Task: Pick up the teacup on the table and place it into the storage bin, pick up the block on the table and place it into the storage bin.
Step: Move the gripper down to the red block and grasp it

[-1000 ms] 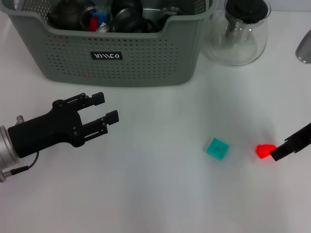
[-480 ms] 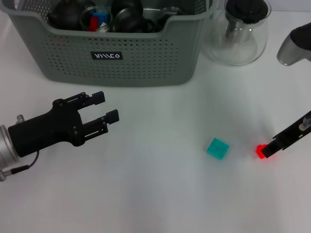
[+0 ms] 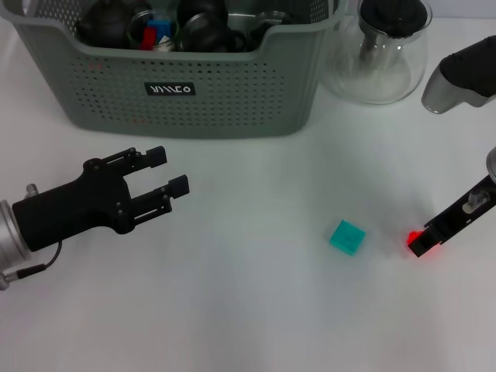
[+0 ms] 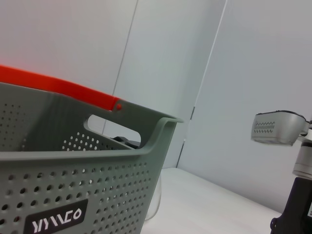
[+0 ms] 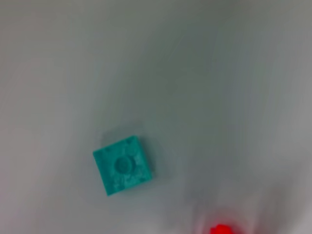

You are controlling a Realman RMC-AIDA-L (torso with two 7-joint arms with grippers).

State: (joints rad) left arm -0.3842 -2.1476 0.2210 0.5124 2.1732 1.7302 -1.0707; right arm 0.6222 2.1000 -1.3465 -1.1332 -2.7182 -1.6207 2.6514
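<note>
The grey-green storage bin (image 3: 194,77) stands at the back left with dark round items and small coloured pieces inside; it fills the lower left of the left wrist view (image 4: 73,185). A teal block (image 3: 346,236) lies on the table right of centre, also in the right wrist view (image 5: 122,165). To its right lies a small red block (image 3: 413,238), partly covered by the black tip of my right gripper (image 3: 434,235); it shows at the picture's edge in the right wrist view (image 5: 222,229). My left gripper (image 3: 169,170) hovers open and empty in front of the bin. No teacup shows on the table.
A clear glass carafe with a black lid (image 3: 384,50) stands right of the bin. A grey part of my right arm (image 3: 461,77) hangs above the table's right edge. White table (image 3: 248,310) lies bare in the front middle.
My right arm has swung in: its grey part has come into view at the upper right, and the black gripper tip has slid left onto the red block. The left arm has not moved.
</note>
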